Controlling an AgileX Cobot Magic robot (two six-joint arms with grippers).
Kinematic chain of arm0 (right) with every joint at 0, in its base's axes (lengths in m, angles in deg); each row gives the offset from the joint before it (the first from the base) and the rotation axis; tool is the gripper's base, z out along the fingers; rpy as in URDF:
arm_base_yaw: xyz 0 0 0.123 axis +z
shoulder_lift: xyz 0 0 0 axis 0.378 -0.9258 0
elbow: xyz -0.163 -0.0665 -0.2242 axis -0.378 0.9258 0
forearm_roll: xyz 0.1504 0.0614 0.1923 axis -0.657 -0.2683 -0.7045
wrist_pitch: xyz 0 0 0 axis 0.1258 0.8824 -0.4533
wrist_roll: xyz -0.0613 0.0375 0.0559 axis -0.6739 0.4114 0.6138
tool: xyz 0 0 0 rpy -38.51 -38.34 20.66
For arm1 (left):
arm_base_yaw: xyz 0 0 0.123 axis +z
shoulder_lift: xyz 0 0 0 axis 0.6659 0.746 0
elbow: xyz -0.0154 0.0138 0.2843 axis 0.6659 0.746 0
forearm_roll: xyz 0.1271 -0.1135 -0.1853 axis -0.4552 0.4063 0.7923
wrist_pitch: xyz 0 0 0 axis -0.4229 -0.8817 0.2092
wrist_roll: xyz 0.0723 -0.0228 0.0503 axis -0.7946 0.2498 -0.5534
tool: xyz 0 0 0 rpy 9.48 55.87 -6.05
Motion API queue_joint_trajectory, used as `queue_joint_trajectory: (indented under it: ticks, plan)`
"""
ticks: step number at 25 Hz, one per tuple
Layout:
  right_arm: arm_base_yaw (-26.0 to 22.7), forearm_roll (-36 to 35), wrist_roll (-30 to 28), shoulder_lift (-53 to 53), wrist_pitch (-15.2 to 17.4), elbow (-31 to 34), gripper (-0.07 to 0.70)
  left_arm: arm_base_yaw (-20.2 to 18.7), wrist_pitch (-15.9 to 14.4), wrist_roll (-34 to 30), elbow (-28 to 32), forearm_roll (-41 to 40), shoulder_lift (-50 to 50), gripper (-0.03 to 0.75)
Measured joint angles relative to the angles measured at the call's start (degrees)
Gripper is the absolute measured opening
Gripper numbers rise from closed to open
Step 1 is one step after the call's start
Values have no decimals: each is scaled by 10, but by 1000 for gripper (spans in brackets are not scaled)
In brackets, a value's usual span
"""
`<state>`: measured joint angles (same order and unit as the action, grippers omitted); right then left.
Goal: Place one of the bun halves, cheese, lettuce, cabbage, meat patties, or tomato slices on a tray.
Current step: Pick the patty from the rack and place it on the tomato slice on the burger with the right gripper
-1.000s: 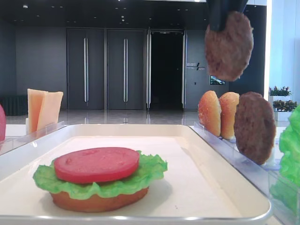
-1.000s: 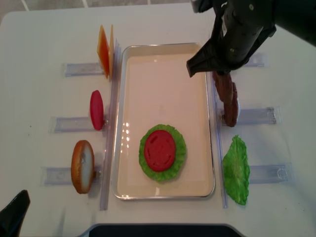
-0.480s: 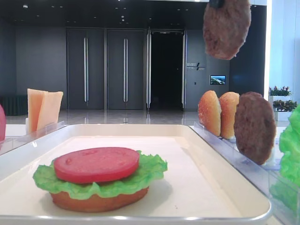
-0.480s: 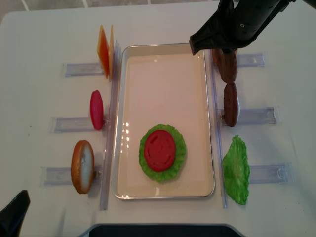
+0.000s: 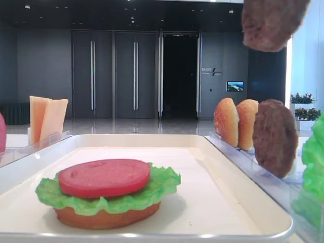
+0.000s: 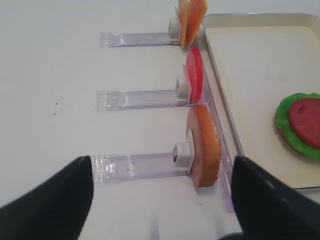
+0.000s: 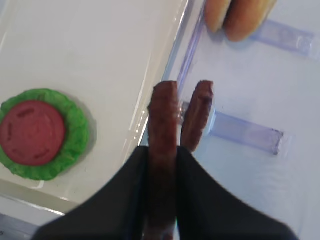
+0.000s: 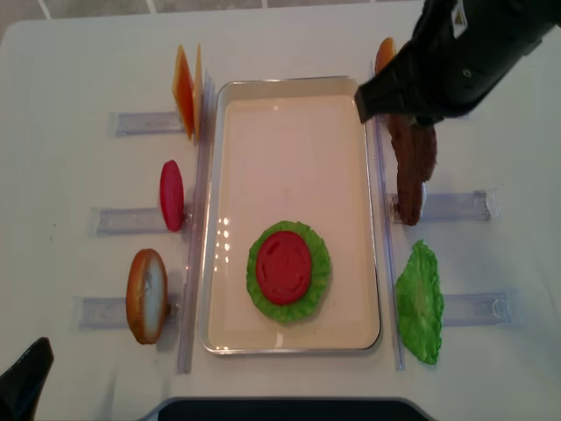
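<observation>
Above table [image 8: 70, 70], patty [image 7: 162, 130] clamped edgewise between fingers [image 7: 125, 200].

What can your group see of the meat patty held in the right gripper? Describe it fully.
The meat patty is a round, flat brown disc with a rough, grainy surface. It hangs on edge in the air, clamped between the right gripper's dark fingers. It is lifted clear above the twin patty that stands in its clear holder beside the tray.
</observation>
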<state>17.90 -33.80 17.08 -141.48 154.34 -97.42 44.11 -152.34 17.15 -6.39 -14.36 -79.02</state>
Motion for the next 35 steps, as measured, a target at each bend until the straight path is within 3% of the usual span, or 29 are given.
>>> queue_joint_trajectory:
  ticks: [9, 20, 22, 26, 32, 35]
  plan:
    - [0, -18, 31, 159, 2, 136, 137, 0, 0, 0, 0, 0, 0, 660]
    - [0, -67, 37, 190, -7, 162, 137, 0, 0, 0, 0, 0, 0, 660]
    - [0, -97, 31, 184, -37, 164, 137, 0, 0, 0, 0, 0, 0, 660]
    - [0, -190, -10, 155, -130, 169, 137, 0, 0, 0, 0, 0, 0, 660]
    - [0, -439, -159, 99, -258, 205, 137, 0, 0, 0, 0, 0, 0, 660]
    - [0, -536, -234, 81, -287, 229, 137, 0, 0, 0, 0, 0, 0, 660]
